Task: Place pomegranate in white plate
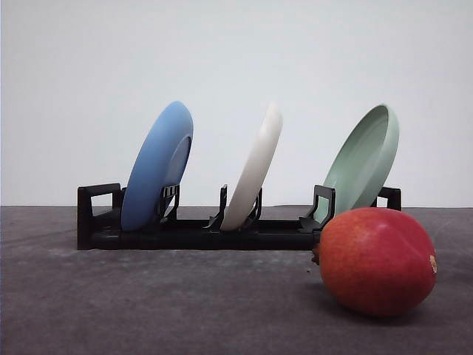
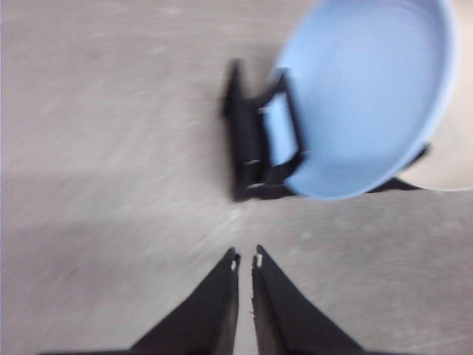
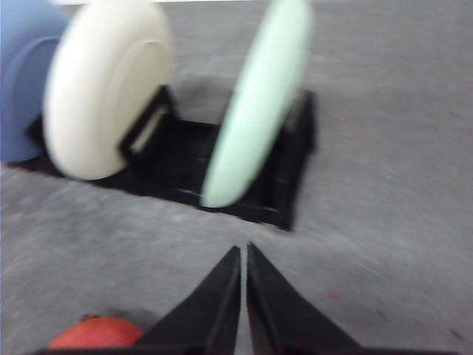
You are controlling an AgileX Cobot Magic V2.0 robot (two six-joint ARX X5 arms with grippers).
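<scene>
The red pomegranate (image 1: 378, 260) lies on the grey table at the front right, just in front of the rack's right end. The white plate (image 1: 255, 167) stands on edge in the middle slot of a black rack (image 1: 100, 218). In the right wrist view the white plate (image 3: 103, 89) stands ahead, and a sliver of the pomegranate (image 3: 96, 333) peeks from beside the fingers. My right gripper (image 3: 244, 255) is shut and holds nothing, hovering above the table before the rack. My left gripper (image 2: 245, 259) is also shut and empty, near the rack's blue-plate end.
A blue plate (image 1: 159, 164) leans in the rack's left slot and a pale green plate (image 1: 366, 159) in its right slot. The blue plate (image 2: 369, 96) and the pale green plate (image 3: 259, 96) also appear in the wrist views. Grey tabletop (image 1: 148, 303) stretches in front.
</scene>
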